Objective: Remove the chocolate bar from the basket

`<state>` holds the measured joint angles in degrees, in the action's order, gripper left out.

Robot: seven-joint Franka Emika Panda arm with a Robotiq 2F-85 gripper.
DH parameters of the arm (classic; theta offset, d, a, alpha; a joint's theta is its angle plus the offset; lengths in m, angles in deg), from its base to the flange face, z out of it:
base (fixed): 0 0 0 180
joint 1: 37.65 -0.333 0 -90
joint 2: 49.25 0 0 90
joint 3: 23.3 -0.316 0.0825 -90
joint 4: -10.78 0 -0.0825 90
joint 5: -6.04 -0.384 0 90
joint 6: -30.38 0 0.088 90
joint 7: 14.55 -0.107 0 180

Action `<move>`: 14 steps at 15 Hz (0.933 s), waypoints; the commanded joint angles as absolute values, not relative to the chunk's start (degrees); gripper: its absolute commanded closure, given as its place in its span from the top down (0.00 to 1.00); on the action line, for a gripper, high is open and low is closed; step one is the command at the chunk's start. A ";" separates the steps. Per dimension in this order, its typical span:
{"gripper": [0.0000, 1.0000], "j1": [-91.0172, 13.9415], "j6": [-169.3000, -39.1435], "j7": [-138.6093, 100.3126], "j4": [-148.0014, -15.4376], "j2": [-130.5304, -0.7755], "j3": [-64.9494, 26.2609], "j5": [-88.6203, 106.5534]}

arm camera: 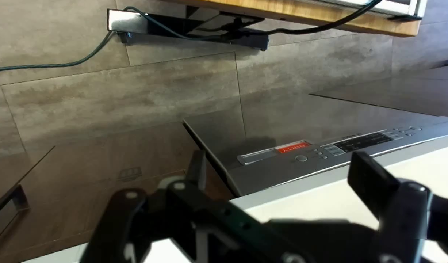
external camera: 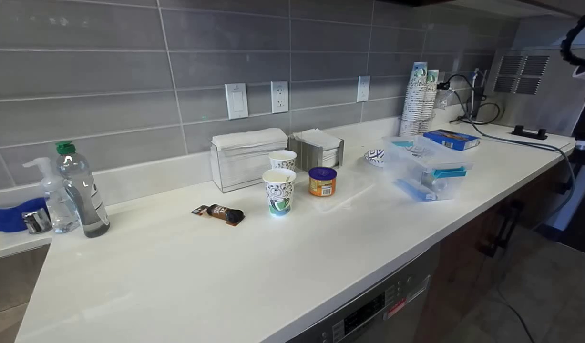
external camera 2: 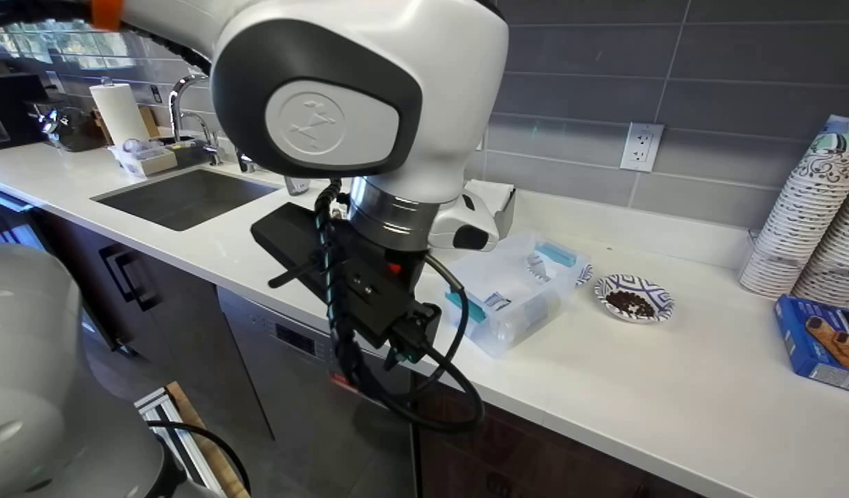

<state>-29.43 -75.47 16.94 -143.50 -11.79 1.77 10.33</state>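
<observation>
Near the front edge of the desk (external camera: 178, 281) stands the cloudy basket (external camera 2: 521, 330), and inside it seems to lie the bar (external camera 2: 497, 301), a small packet with blue and white marks, though the plastic blurs its exact pose. The claw (arm camera: 278, 164), its fingers (arm camera: 370, 179) spread wide with nothing between them, aims at the desk's front edge, and the wrist view misses the basket altogether. Swung in too low from there, it could strike the basket's wall and slide or tip it, since the plastic is probably light; the cable (external camera 2: 344, 349) drooping beside the claw might also snag on a teal latch (external camera 2: 475, 310). Closing too high would likely leave the flat bar behind. Farther along, a patterned bowl (external camera 2: 663, 301) holds dark bits (external camera 2: 630, 304), an orange tub (external camera: 322, 186) wears its purple lid (external camera: 323, 172), and a clear holder (external camera: 216, 166) is packed with napkins (external camera: 256, 138); two cups (external camera: 279, 192) stand near the tub.
</observation>
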 commanded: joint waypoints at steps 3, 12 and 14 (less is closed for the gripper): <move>1.00 -34.32 -85.75 18.05 -145.73 -17.54 -0.46 -0.08; 1.00 -42.88 -108.55 15.47 -139.77 -31.24 -9.87 -9.53; 1.00 -41.92 -112.18 12.17 -137.05 -33.46 -11.50 -8.39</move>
